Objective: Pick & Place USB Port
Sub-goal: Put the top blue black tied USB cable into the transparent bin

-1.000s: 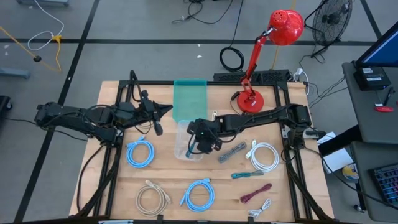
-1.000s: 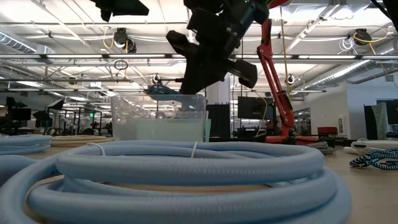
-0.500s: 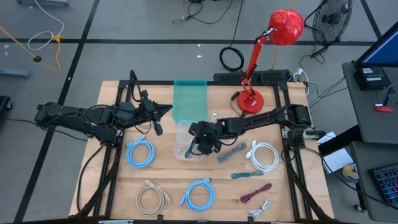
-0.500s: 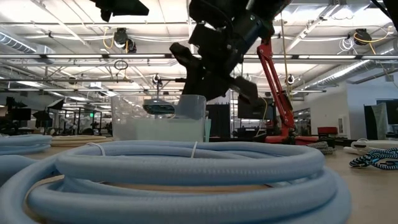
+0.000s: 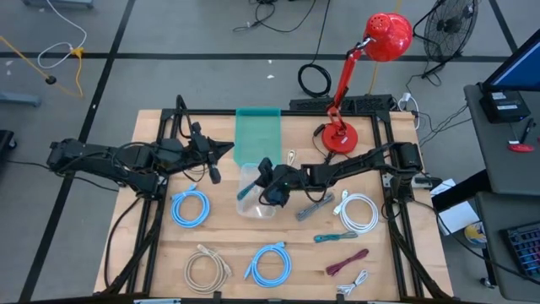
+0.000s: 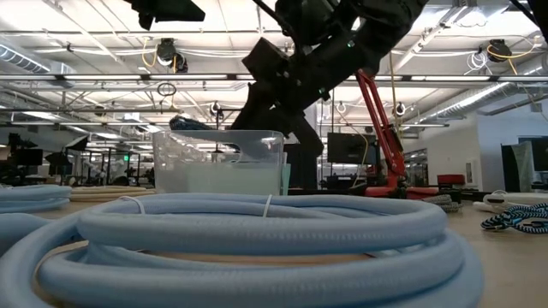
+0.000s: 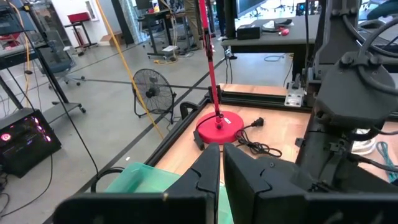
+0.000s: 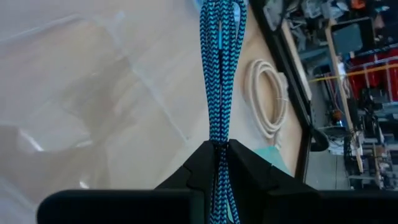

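A blue-and-black braided USB cable, folded into a slim bundle, sticks out of my right gripper, which is shut on it. In the high view this gripper reaches in from the table's right over a clear plastic container. The cable's free end points toward the table's left. In the low view that end hangs just above the container's rim. A green lid lies behind the container. My left gripper waits shut, raised, left of the lid. My right gripper pinches the folded cable bundle between its two fingers, several strands together. The fingers come from the table's right, slanting down, and the bundle runs on ahead along them. The cable is lifted clear, and its free end is over the container.
Coiled cables lie on the near half: light blue coils, a beige coil, a white coil, a grey cable, a teal cable and a maroon cable. A red lamp stands at the far right.
My right gripper has sunk a little over the container and tipped from steeply downward to more nearly level, rolling somewhat. The cable bundle, which pointed toward the near left over the container, has swung up and now points toward the table's left, above the rim.
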Controlling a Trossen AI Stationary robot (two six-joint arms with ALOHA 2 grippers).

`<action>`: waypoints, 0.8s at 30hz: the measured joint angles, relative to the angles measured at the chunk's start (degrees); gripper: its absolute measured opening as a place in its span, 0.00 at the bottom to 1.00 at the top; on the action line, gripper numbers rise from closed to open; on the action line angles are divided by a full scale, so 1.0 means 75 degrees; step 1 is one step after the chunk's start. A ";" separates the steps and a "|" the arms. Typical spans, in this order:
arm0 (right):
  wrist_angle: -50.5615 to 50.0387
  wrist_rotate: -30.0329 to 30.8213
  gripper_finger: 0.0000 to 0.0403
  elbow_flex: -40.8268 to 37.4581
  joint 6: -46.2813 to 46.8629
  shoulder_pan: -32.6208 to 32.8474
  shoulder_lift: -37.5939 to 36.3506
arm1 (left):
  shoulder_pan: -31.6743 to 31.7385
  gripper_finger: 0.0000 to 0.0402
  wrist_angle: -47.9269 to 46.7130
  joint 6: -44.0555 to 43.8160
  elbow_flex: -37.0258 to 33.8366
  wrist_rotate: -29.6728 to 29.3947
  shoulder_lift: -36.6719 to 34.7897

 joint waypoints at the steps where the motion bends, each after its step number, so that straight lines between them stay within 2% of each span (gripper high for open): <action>1: -0.0030 -0.0004 0.09 -0.0019 -0.0069 0.0000 0.0000 | 0.0003 0.06 0.0000 0.0000 0.0000 0.0000 0.0000; 10: -0.0878 -0.0778 0.02 -0.0019 -0.0276 0.0036 0.0000 | 0.0000 0.06 0.0000 0.0000 0.0000 -0.0001 0.0000; 12: -0.0993 -0.1058 0.02 -0.0018 0.0149 0.0072 0.0000 | 0.0001 0.06 0.0000 0.0000 0.0000 0.0000 0.0000; 18: -0.0734 -0.1190 0.04 0.0086 0.3031 0.0131 -0.0006 | 0.0001 0.06 0.0000 0.0000 0.0000 0.0000 0.0000; 24: -0.0783 -0.1170 0.05 0.0086 0.3236 0.0123 -0.0006 | 0.0001 0.06 0.0002 -0.0011 0.0000 0.0000 0.0000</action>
